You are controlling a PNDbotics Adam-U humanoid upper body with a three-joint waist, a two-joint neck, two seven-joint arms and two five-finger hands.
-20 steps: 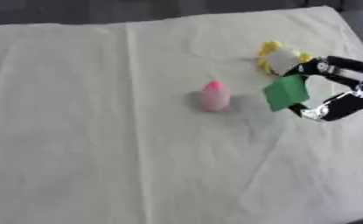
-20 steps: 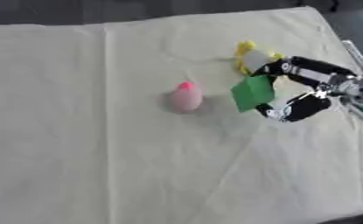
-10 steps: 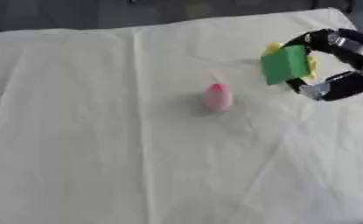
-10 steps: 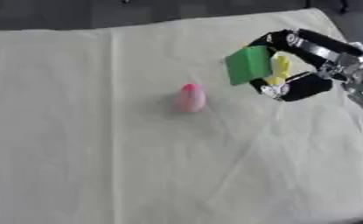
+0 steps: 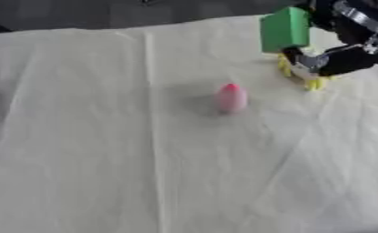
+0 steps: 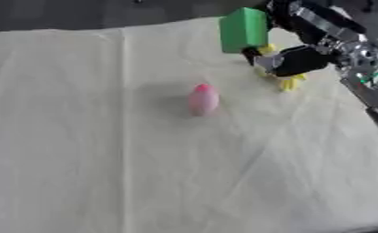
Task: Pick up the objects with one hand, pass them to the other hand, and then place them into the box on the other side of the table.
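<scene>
1. Green and flat-faced, the rigid rectangular block (image 6: 242,30) is sitting pinched in my right hand (image 6: 303,41), fingers curled over its top and thumb under it, lifted clear above the far right of the table

2. I am judging it light and stiff, probably plastic or foam, with smooth faces that could slip; my left hand should be taking it by the free left half, across the broad faces

3. My left hand is just showing at the left edge of the left eye view

4. The small yellow and white toy-like thing (image 5: 303,68) is lying on the cloth just under my right hand; its make I cannot tell

5. The pink rounded egg-shaped object with a red tip (image 5: 231,97) is standing well apart at mid-table; curved and likely slick, I would be cupping it round the belly

6. The cream cloth (image 5: 144,173) is looking soft and creased, and no box is showing
</scene>
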